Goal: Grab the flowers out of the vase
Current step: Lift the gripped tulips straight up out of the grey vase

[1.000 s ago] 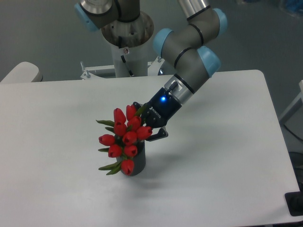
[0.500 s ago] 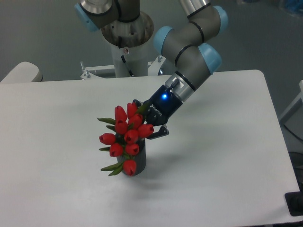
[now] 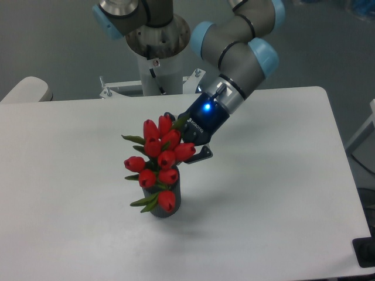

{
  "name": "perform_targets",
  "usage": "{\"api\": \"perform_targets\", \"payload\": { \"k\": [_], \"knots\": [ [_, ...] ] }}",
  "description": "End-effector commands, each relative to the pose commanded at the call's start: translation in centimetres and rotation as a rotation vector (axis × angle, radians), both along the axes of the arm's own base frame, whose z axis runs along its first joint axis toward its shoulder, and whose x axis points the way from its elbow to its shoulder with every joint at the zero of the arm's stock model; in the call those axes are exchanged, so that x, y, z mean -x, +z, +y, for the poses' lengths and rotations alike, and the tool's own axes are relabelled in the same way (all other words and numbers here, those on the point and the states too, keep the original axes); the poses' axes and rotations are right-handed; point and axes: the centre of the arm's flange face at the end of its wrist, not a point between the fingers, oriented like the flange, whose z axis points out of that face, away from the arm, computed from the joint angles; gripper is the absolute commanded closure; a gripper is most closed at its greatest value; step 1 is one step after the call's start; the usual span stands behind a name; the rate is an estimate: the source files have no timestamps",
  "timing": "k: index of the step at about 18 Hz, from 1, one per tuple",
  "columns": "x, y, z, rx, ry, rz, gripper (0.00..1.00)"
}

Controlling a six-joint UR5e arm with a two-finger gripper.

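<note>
The flowers (image 3: 159, 159), a bunch of red closed tulips with green leaves, stand a little left of the table's middle with their stems still down in the vase (image 3: 176, 200). The vase is small, dark grey and cylindrical, and the lowest tulip covers a small part of it. My gripper (image 3: 185, 138) reaches in from the upper right behind the bunch. Its fingers are closed around the upper part of the bunch, one showing at the lower right (image 3: 203, 153). A blue light glows on the wrist. The stems and string are hidden.
The white table (image 3: 275, 175) ends at the right and front edges. The arm's base column (image 3: 157, 55) stands behind the table. A pale rounded object (image 3: 24, 91) is at the far left and a black object (image 3: 364, 252) at the bottom right corner.
The gripper and the tulip bunch have risen together a little and shifted slightly right. The vase has stayed in place.
</note>
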Motion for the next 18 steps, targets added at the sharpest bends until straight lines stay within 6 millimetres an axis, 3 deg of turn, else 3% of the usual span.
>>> {"api": "perform_targets", "payload": {
  "k": [11, 18],
  "knots": [
    [0.7, 5.8, -0.3, -0.039, 0.047, -0.033, 0.70],
    [0.3, 10.5, -0.9, -0.056, 0.087, -0.078, 0.70]
  ]
}}
